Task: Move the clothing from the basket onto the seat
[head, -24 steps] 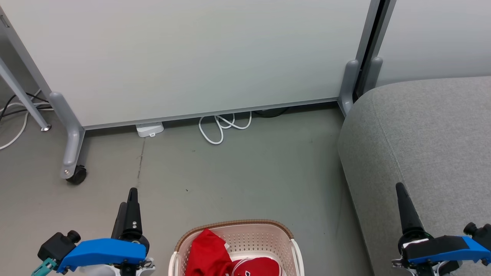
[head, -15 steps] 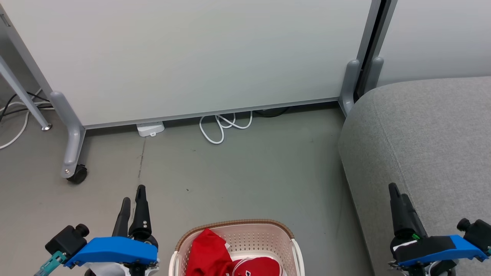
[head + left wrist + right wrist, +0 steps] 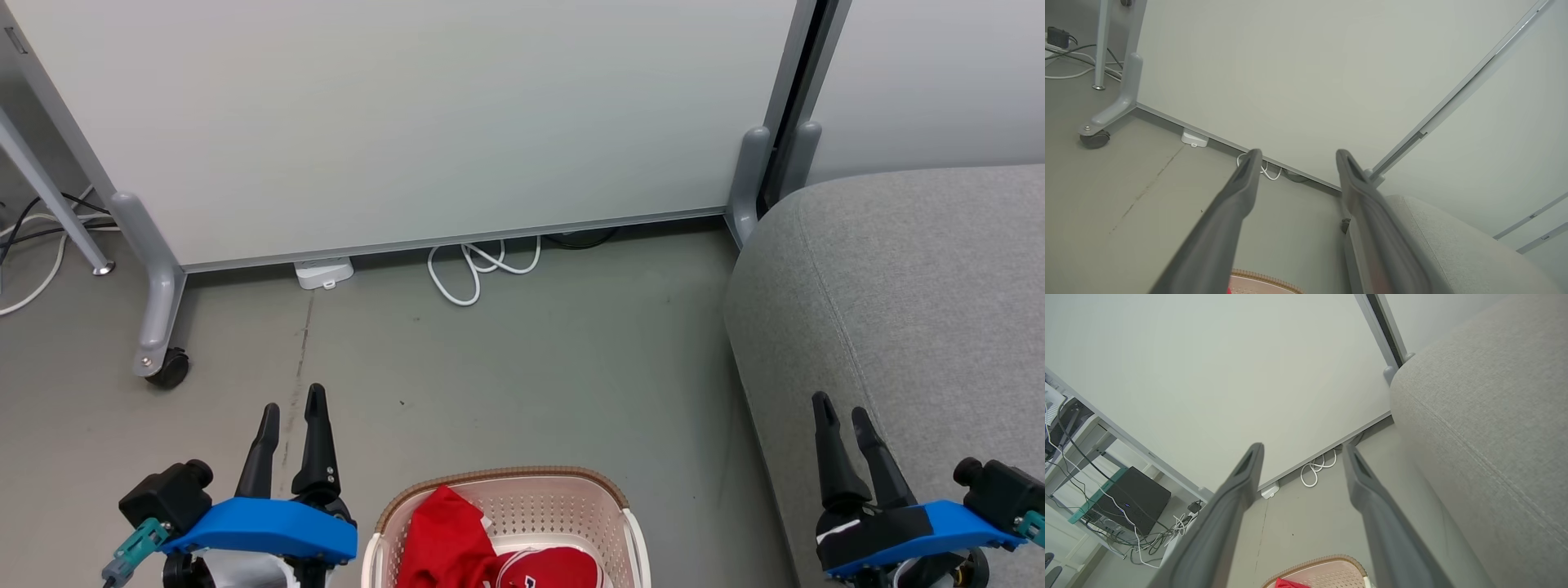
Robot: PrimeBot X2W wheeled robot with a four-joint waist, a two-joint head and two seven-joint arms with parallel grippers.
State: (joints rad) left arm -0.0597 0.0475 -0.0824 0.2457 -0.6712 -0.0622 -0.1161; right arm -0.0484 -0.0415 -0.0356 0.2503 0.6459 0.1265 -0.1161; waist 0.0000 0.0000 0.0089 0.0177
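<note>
- Clothing (image 3: 473, 547): red garments lie inside the basket (image 3: 506, 476), at the bottom edge of the head view. The heap sits toward the basket's left wall, and one fold rises to the rim at the back left. A piece with white trim lies lower right in the heap.
- Basket: stands on the floor (image 3: 531, 367) between the two grippers. The brown rim band curves across its far end. The near part is cut off by the frame edge.
- Seat (image 3: 914, 286): grey, to the right of the basket, with a strip of floor between them. Its edge is rounded and carries a stitched seam.
- Left gripper (image 3: 292, 400): fingers apart, nothing between them. It hangs over the floor just left of the basket.
- Right gripper (image 3: 839, 406): fingers apart, nothing between them. It hangs over the seat's rounded edge.
- Open room: a broad stretch of floor runs from the basket's far rim to the panel (image 3: 408, 122).
- Floor: grey and smooth, with a faint dark line ahead of the left gripper.
- Panel: pale, upright, on grey legs, with a caster (image 3: 167, 369) at the left leg. A white cable (image 3: 473, 273) loops beneath its lower edge.
</note>
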